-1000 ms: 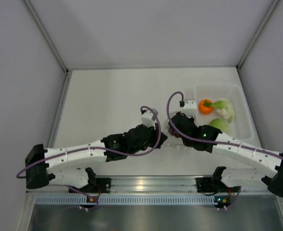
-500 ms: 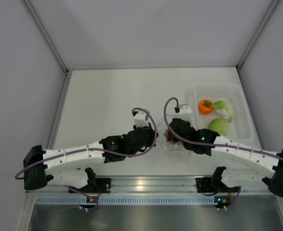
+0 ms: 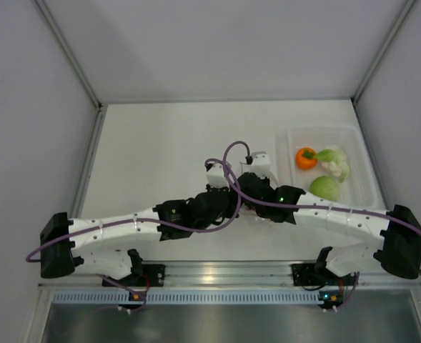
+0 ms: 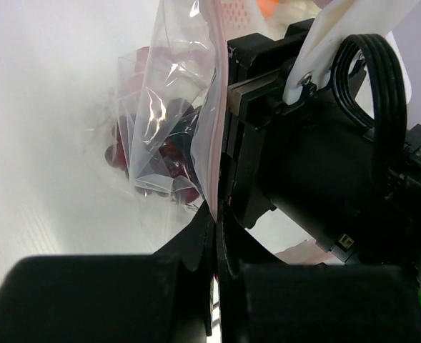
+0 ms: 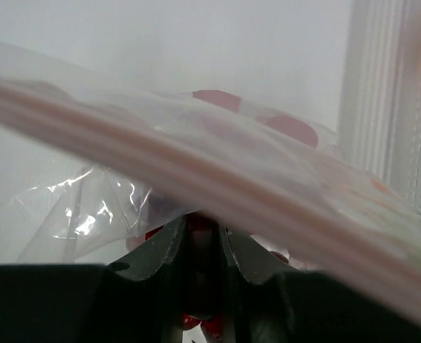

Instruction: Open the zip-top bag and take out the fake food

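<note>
White matte table (image 3: 160, 143), plain grey walls (image 3: 210, 43) on three sides. Both arms meet at frame centre in the top view.

Small clear crinkly plastic zip-top bag (image 4: 164, 93) sits between the two grippers, centre of the table, left of the tray. Its pink-red zip strip (image 4: 216, 86) runs bottom-centre to top edge in the left wrist view, with the film bulging left of it. In the right wrist view the strip is blurred and slants from upper left to lower right. Film is thin and glossy, with sharp creases. Dark purple-red grape bunch (image 4: 169, 153), made of small rounded beads, is inside the bag.

Left gripper (image 4: 216, 225), black fingers pressed together, pinches the bag edge at the strip's lower end. Right gripper (image 5: 203, 239), fingers close together, grips the grapes inside the bag, past the strip.

Rigid clear rectangular tray (image 3: 324, 129) at right of the frame holds a round orange fruit with green top (image 3: 306, 158), a white and pale green leafy vegetable (image 3: 335, 162) and a smooth green apple (image 3: 326, 187).
</note>
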